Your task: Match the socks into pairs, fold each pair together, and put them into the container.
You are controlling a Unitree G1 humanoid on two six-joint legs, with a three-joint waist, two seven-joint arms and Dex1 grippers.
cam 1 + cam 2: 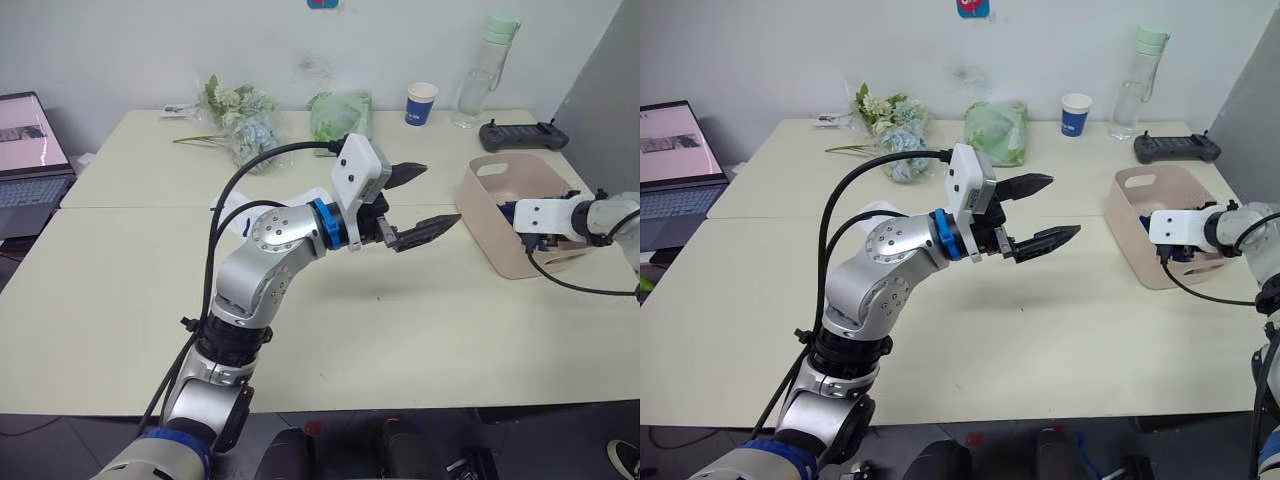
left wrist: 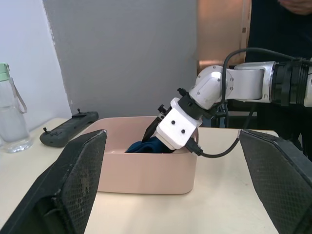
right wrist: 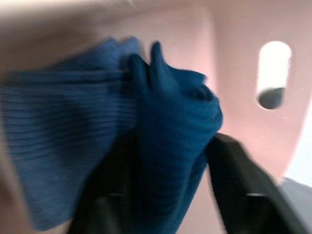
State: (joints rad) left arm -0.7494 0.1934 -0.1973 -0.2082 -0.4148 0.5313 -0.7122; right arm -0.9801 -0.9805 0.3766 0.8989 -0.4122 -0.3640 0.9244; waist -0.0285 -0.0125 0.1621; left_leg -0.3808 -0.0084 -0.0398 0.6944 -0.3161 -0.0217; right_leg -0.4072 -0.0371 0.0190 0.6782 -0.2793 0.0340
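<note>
Socks, a folded bundle of dark blue ribbed knit [image 3: 146,141], sit pinched between the right gripper's [image 3: 161,161] two black fingers inside the pale pink rounded plastic tub [image 1: 497,215] at the right of the head views. Mid-frame, the left gripper [image 1: 420,200] hovers above the cream table [image 1: 400,330], fingers spread wide and empty. Farther back, toward the upper right, stand a blue-and-white paper cup [image 1: 421,104] and a clear bottle with a green lid [image 1: 485,70].

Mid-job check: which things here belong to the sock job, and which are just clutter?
Job: navy socks in the right gripper, down inside the pink tub; left gripper, open over the table.

Clutter: paper cup, water bottle, green bag, flowers, controller, laptop.
</note>
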